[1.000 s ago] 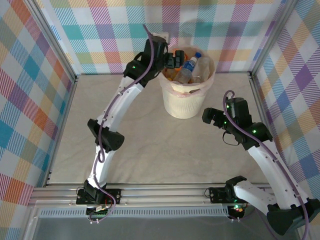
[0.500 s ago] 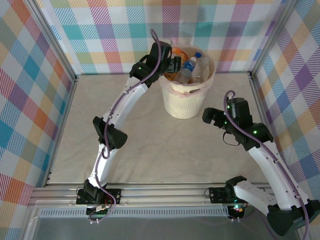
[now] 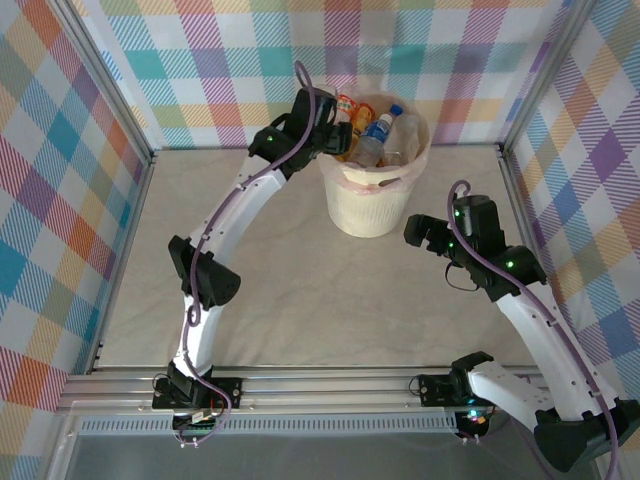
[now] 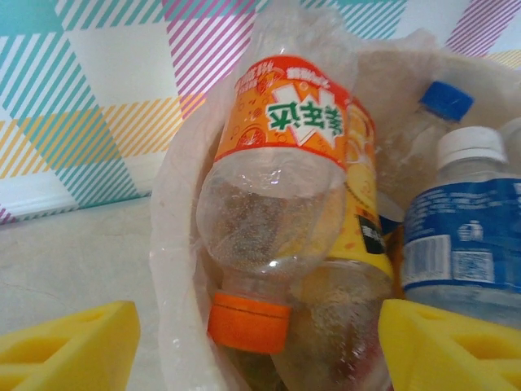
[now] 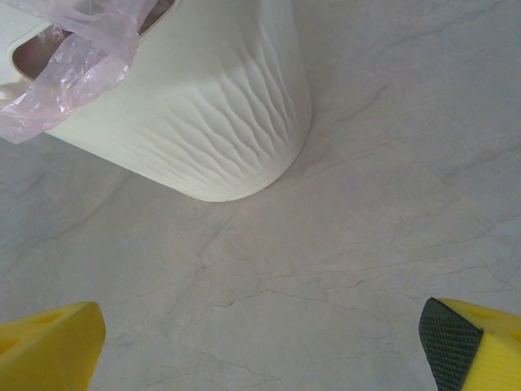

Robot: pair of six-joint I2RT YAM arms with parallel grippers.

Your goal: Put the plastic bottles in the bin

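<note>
Inside bin (image 3: pixel 368 205), orange-label bottle (image 4: pixel 281 163): likely light, thin-walled, crushable, slick; best gripped mid-body. Left gripper (image 4: pixel 259 342), right gripper (image 5: pixel 260 334): both spread apart, empty.

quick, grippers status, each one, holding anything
Left gripper: open, holding nothing.
Right gripper: open, holding nothing.

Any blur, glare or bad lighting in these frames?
Left wrist: the orange-label bottle is sharp with readable print, the left gripper's fingers at the bottom edge look soft, and there is no harsh glare. Right wrist: bin and table are evenly lit, with a faint soft shadow at the bin's foot. Top external: flat light, no hard shadows.
</note>
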